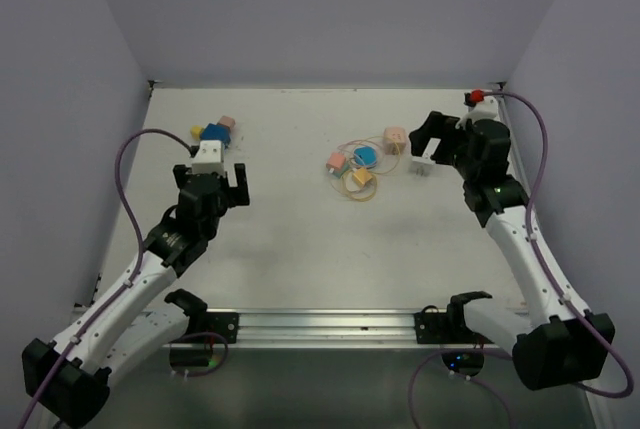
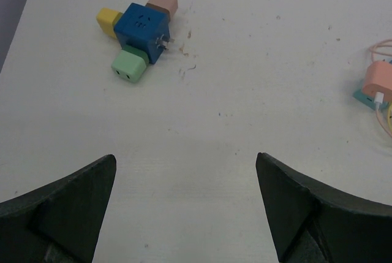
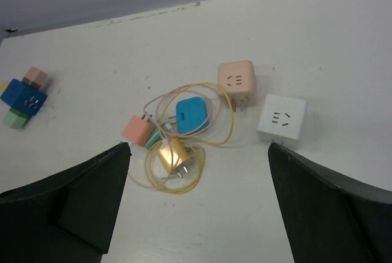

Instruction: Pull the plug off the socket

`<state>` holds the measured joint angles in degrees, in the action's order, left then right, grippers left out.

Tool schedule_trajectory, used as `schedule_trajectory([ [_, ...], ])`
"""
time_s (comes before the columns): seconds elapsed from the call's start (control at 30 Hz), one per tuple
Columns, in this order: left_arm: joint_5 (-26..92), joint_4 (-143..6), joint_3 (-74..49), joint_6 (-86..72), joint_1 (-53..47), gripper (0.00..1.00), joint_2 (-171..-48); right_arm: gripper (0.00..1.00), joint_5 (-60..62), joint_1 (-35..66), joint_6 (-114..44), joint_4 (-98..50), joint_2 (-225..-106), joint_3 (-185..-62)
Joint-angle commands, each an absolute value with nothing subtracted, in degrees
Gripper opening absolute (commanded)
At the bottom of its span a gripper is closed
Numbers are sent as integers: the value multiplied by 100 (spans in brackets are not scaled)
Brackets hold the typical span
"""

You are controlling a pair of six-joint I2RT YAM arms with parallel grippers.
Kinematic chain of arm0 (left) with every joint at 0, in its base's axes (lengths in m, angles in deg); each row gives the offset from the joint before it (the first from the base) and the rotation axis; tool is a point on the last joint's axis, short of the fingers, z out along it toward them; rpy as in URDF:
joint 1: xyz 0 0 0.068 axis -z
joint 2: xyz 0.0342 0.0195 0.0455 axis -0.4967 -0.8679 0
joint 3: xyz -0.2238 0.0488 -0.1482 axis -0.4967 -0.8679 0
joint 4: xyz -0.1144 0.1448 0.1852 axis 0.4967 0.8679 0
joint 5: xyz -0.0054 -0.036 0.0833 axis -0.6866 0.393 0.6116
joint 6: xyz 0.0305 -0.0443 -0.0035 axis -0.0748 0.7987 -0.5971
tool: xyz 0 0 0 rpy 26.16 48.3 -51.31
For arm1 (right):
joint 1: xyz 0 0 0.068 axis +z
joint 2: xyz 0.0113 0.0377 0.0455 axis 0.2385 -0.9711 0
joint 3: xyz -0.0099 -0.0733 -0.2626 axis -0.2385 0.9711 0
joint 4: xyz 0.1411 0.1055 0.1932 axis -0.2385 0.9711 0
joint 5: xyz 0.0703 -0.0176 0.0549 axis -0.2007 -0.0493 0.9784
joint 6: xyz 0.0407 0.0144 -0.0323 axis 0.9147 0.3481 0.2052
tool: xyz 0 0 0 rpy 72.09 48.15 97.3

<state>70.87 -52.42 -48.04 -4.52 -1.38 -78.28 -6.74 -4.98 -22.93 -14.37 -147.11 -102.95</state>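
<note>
A blue cube socket [image 2: 139, 30] lies at the table's back left with a yellow plug [image 2: 109, 21], a pink plug [image 2: 162, 2] and a green plug [image 2: 129, 67] stuck in its sides. The same blue cube socket [image 1: 214, 132] lies just beyond my left gripper [image 1: 212, 179]. In the wrist view the left gripper [image 2: 185, 159] is open over bare table, short of the socket. My right gripper [image 3: 199, 146] is open too, hanging by a white cube socket and holding nothing.
A peach cube socket [image 3: 236, 82] and a white cube socket [image 3: 282, 119] lie right of centre. Beside them are a blue plug [image 3: 192, 114], a gold plug [image 3: 173, 156] and a salmon plug [image 3: 138, 130] tangled in yellow and pink cables. A red object [image 1: 477, 97] sits on my right arm's wrist.
</note>
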Motion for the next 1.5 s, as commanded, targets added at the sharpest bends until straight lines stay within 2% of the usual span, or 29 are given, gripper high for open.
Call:
schedule_trajectory([
  [0.0, 6746, -5318, -4380, -332, -175, 100, -8354, 99, 93, -510, -2246, -892, -14002, -10089],
  [0.13, 6938, -5211, -3635, -314, -210, 100, -9171, 99, 234, -519, -2018, -1032, -13081, -9527],
  [0.4, 7589, -4106, -1771, 615, -763, 100, -11456, 99, 138, -142, -1886, -1314, -12630, -8806],
  [0.6, 7379, -3655, -671, 1750, -1492, 99, -12801, 99, -152, 307, -1974, -1296, -12323, -8524],
  [0.83, 7009, -3752, 304, 2007, -2221, 100, -13935, 99, -513, 641, -2176, -1173, -12129, -8471],
  [1.13, 7071, -3805, 946, 2156, -2556, 99, -14938, 99, -653, 721, -2229, -1200, -12137, -8339],
  [1.47, 6860, -4261, 728, 3175, -2732, 93, -15264, 99, -645, 721, -2264, -1209, -12260, -8339],
])
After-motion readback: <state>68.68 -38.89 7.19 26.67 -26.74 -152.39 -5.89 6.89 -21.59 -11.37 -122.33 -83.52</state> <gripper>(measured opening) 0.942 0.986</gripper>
